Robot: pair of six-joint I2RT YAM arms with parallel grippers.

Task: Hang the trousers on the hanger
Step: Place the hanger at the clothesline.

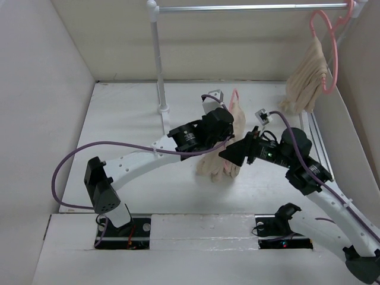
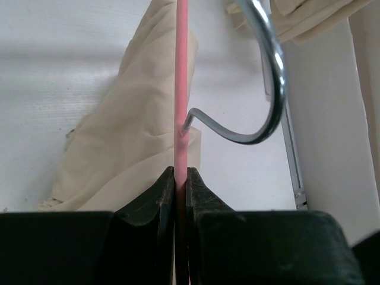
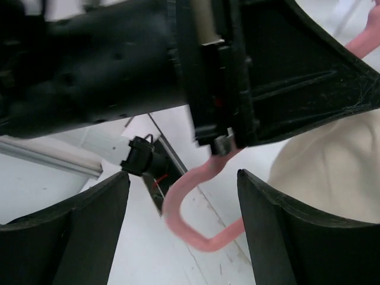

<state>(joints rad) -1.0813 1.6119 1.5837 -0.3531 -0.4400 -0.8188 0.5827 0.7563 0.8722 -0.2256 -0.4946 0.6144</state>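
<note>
— Starting on the left: how do we hold our left arm [image 1: 136, 163]?

— We reach it high across the table [image 1: 119, 119] toward the middle, elbow bent, so the left gripper [image 2: 181, 175] meets the hanger [image 2: 182, 71] edge-on. Its fingers are pressed together on the thin pink rod, just below where the steel hook [image 2: 270, 77] joins.

— Why grip there?

— We judge it keeps the hanger upright and leaves the hook free for the rail [image 1: 249, 8].

— And the trousers [image 1: 221, 159]?

— They hang off the hanger in a folded beige bundle, between our two grippers. We cannot tell whether their lower end touches the table.

— The right side?

— Our right arm [image 1: 335, 205] folds back at the elbow and points the right gripper [image 3: 184, 184] leftward. Its fingers stand apart on either side of the hanger's rounded corner, holding nothing.

— Why there?

— Probably to be close enough to tidy the cloth if it slips. Farthest right, the smaller garment [image 1: 306, 80] hangs from the rail on its own pink hanger [image 1: 332, 53].
</note>
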